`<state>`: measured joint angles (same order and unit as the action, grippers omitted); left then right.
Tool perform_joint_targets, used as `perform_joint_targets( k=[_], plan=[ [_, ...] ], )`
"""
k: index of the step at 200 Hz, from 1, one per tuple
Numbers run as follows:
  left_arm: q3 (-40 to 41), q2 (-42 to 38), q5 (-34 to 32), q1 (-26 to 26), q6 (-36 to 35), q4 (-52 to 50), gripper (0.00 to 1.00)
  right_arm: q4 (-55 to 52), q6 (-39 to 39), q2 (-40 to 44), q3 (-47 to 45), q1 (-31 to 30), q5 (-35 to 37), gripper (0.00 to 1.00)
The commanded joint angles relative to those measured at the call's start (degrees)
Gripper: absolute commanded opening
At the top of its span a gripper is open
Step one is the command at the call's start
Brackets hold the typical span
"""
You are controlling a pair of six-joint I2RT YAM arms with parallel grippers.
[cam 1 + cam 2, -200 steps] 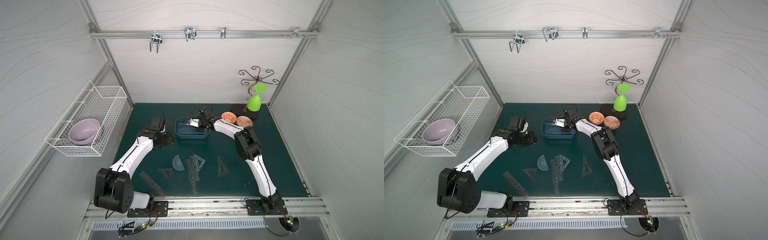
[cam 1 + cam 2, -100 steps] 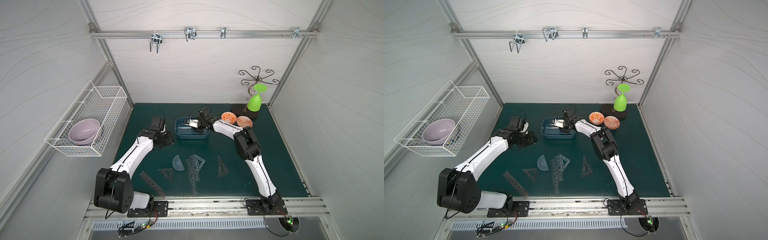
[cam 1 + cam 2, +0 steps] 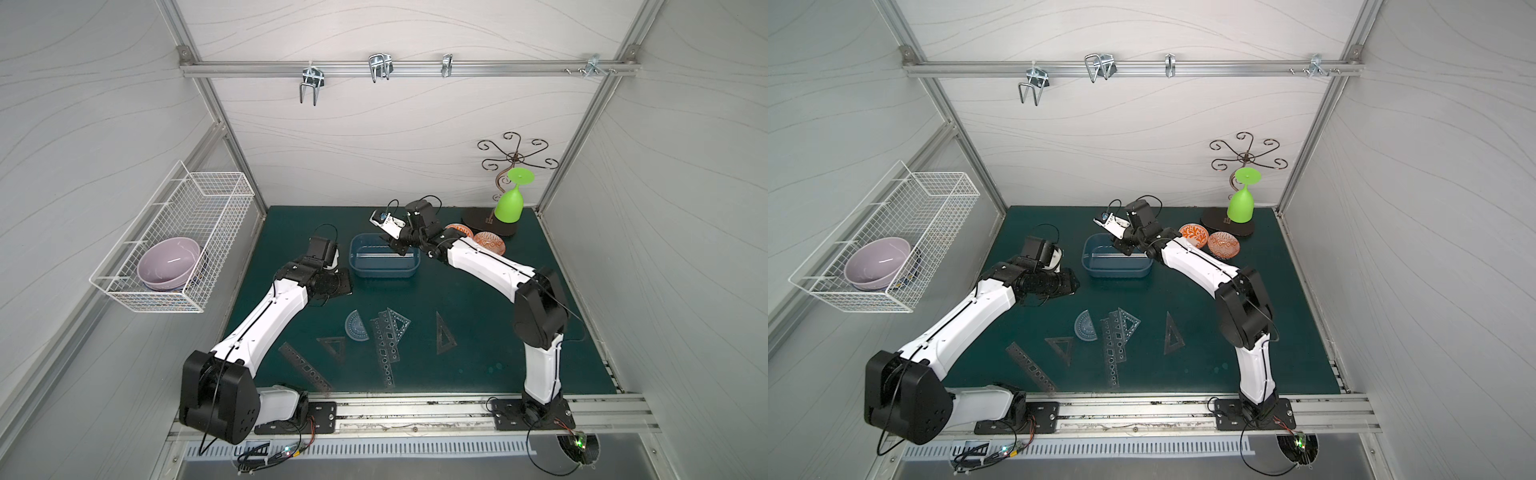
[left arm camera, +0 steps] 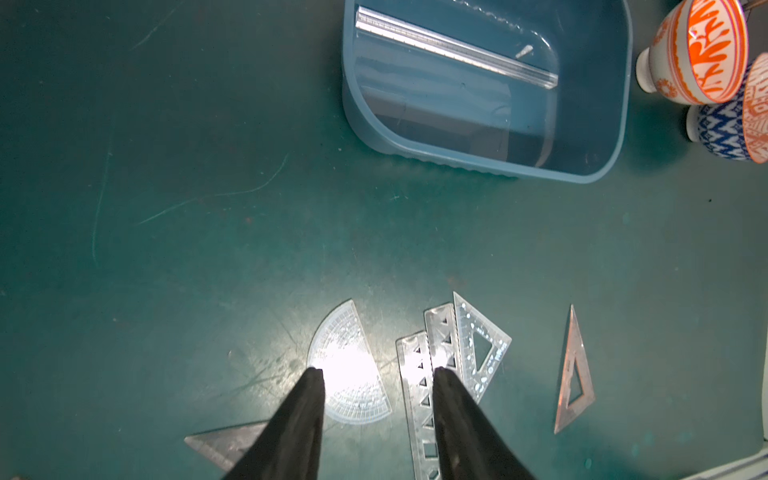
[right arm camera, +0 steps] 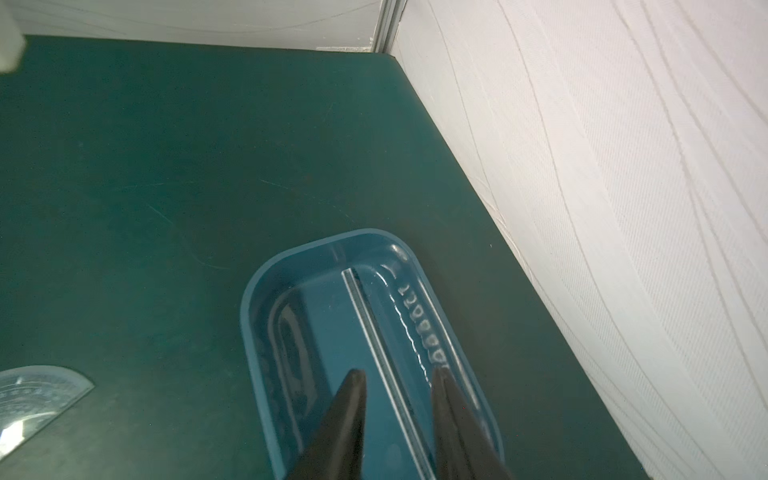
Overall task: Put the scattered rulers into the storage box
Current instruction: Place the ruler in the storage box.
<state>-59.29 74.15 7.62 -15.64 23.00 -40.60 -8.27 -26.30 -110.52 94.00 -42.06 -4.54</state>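
Right gripper (image 5: 397,374) opened up over the last second and hung empty above the storage box (image 5: 249,316) — straight ruler (image 5: 374,332) lay inside, left gripper (image 4: 378,372) sat half-open holding nothing, protractor (image 4: 345,365) and other rulers (image 3: 386,353) were unpicked on the mat (image 3: 478,332) — most work left.

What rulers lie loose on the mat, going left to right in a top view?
long stencil ruler → small set square → protractor → overlapping pile of stencil rulers and a set square (order within it unclear) → narrow set square
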Motion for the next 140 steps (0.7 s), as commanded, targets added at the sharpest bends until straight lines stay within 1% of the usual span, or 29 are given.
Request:
perform_joint_targets(
  k=[1,17,20,52,68,82,106,124,140],
  plan=[
    [-0.2,-2.4,0.5,-0.6,-2.4,-1.7,0.47,-3.8,12.4,3.8,-6.8,0.0,3.9,0.32],
    [0.4,-3.2,1.1,-0.9,-2.7,-1.5,0.47,-5.0,16.4,7.4,-11.5,-0.2,4.6,0.32],
    [0.5,-3.3,1.2,-1.0,-2.7,-1.4,0.47,-5.4,18.3,8.0,-12.3,-0.3,4.7,0.32],
    [0.8,-3.0,1.6,-2.6,-2.9,-1.4,0.49,-13.0,27.9,13.3,-17.3,-0.6,7.0,0.32],
    [0.5,-2.5,1.4,-3.6,-3.0,-1.6,0.49,-18.3,32.8,15.5,-19.3,-0.5,6.2,0.33],
    [-0.2,-1.9,1.5,-4.1,-3.2,-2.0,0.50,-20.7,36.4,18.1,-22.8,-0.6,5.7,0.33],
    [-1.0,-1.8,1.5,-4.3,-3.7,-2.1,0.52,-22.3,42.9,24.5,-32.4,-1.2,5.5,0.35],
    [-1.4,-1.3,1.4,-4.3,-4.3,-2.1,0.53,-21.6,47.9,30.1,-40.3,-1.8,5.7,0.38],
    [-1.3,-0.8,1.4,-4.3,-4.4,-1.7,0.54,-21.8,51.2,33.5,-45.3,-2.9,6.1,0.44]
  ],
)
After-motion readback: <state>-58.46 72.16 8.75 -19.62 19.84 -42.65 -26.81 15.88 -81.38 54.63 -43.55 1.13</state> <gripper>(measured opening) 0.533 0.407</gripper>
